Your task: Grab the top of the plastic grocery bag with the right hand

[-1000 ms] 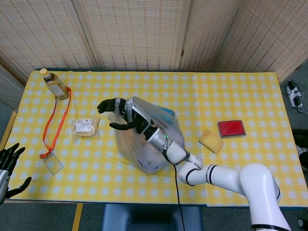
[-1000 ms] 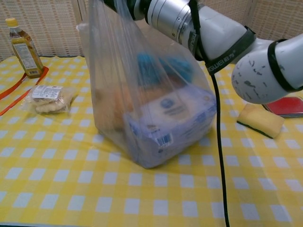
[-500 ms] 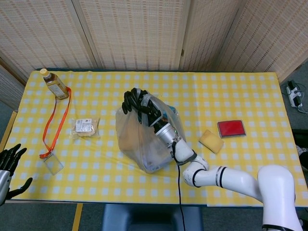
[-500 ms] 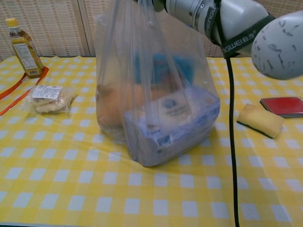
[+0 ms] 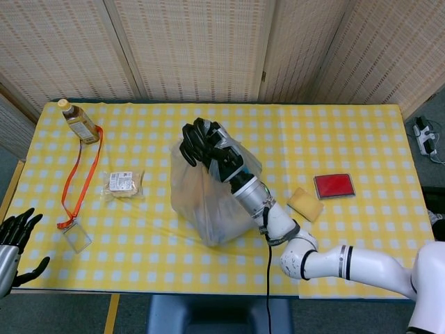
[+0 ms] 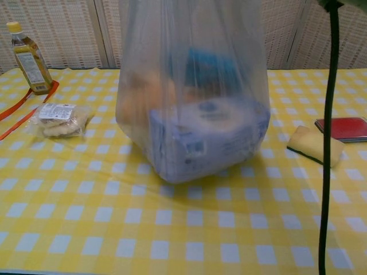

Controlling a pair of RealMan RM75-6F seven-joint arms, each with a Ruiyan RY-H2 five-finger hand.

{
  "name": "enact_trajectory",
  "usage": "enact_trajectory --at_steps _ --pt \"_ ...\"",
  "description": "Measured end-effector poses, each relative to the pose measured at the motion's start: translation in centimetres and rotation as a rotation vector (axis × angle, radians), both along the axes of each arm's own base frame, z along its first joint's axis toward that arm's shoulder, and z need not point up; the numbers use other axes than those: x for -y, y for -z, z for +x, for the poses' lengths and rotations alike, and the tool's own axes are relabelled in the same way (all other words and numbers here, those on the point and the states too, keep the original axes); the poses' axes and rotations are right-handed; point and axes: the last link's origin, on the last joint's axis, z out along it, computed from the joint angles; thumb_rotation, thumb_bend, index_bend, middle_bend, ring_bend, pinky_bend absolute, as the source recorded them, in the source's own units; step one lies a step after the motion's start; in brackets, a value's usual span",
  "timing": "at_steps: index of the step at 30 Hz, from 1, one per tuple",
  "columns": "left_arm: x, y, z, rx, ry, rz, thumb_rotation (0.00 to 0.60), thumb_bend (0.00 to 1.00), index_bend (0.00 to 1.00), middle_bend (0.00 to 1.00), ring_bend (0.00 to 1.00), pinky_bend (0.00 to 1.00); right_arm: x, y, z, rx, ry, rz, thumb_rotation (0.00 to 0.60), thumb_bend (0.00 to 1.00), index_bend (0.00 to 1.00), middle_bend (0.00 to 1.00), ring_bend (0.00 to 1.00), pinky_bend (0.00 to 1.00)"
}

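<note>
Plastic bag (image 5: pixel 208 198) hanging below right hand (image 5: pixel 203 145), top bunched in closed fingers. Best held firm, lifted straight, avoiding swing. Left hand (image 5: pixel 15 236) spread, far off, empty.

Your head view looks steeply down on the whole table (image 5: pixel 348 139) from above. Your chest view sits low and close, facing level across it. Both share the plastic grocery bag (image 5: pixel 208 202) (image 6: pixel 189 103).

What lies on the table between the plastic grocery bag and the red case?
A yellow sponge lies between the plastic grocery bag and the red case, shown in both the head and chest views.
</note>
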Motion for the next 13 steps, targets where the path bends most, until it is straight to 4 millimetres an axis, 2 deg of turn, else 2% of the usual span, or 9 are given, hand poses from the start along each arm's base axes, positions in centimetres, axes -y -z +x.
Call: enact_trajectory --at_steps 7,10,13 --pt "-0.1 0.2 0.1 -0.005 -0.002 -0.001 0.600 0.35 0.00 0.03 0.02 0.00 -1.8 -7.4 2.9 0.095 -0.079 -0.102 0.600 0.52 0.72 0.70 0.83 0.78" --pt "-0.2 0.3 0.0 -0.007 -0.006 -0.005 0.600 0.35 0.00 0.03 0.02 0.00 -2.1 -8.4 3.1 0.087 -0.078 -0.118 0.600 0.52 0.72 0.70 0.83 0.78" --pt "-0.3 0.4 0.1 -0.006 -0.007 -0.008 0.600 0.35 0.00 0.03 0.02 0.00 -2.1 -8.3 2.9 0.065 -0.066 -0.115 0.600 0.52 0.72 0.70 0.83 0.78"
